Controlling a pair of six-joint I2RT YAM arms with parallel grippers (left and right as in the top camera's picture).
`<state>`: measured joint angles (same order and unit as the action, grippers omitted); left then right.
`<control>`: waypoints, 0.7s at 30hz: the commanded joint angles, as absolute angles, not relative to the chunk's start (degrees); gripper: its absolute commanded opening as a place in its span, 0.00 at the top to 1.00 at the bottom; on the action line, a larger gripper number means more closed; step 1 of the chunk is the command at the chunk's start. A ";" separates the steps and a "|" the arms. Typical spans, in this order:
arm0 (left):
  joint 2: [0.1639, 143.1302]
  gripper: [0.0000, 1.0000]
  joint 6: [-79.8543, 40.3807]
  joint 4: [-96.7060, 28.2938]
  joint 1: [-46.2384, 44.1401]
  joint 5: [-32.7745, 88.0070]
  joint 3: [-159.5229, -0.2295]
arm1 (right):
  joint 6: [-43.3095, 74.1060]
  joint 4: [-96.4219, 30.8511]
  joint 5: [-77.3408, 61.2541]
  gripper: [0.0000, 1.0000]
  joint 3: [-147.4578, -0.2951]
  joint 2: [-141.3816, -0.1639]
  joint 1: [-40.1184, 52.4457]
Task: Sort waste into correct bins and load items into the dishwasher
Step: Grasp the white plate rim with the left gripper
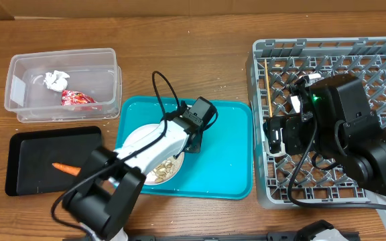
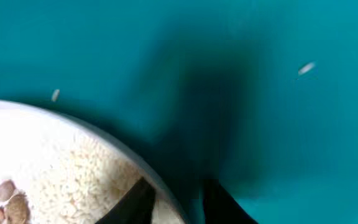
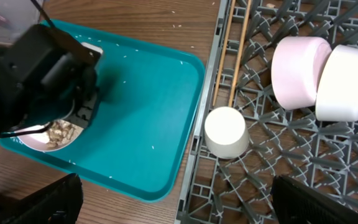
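On teal tray (image 2: 278, 124), L gripper (image 2: 174, 183) straddles plate (image 2: 55, 155) edge, jaws apart.

Left arm (image 1: 122, 177) at the plate, right arm (image 1: 354, 137) over the dish rack
A clear tub (image 1: 106, 67) at the back left holds a white tissue (image 1: 55, 79) and a red wrapper (image 1: 78, 99); in front of it, a black tray (image 1: 25, 161) holds a lone carrot (image 1: 66, 167). On the teal tray (image 1: 226, 161) in the middle lies a white plate (image 1: 134, 137) with beige scraps (image 1: 165, 173) at its near edge. The left gripper (image 1: 191, 144) sits at the plate's right rim, though its grip cannot be made out. On the right, the grey rack (image 1: 267, 60) holds chopsticks (image 1: 268, 87) along its left side, with the right arm covering much of it
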<state>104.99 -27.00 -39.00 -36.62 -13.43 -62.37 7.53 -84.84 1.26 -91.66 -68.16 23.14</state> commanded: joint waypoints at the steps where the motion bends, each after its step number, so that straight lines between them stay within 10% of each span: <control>1: 108.29 0.81 -26.57 -39.16 -36.49 -12.29 -61.76 | 7.94 -84.55 0.71 0.00 -92.27 -68.07 23.03; 6: 108.31 0.96 -25.63 -38.76 -36.49 -12.40 -62.33 | 7.94 -84.51 0.71 0.00 -92.27 -68.07 23.03; 21: 105.30 0.96 -32.88 -52.73 -36.88 -13.69 -73.36 | 7.94 -84.55 0.73 0.00 -92.27 -68.07 23.03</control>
<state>107.20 -27.20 -51.46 -36.64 -14.37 -71.26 7.53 -84.82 1.26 -91.66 -68.16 23.14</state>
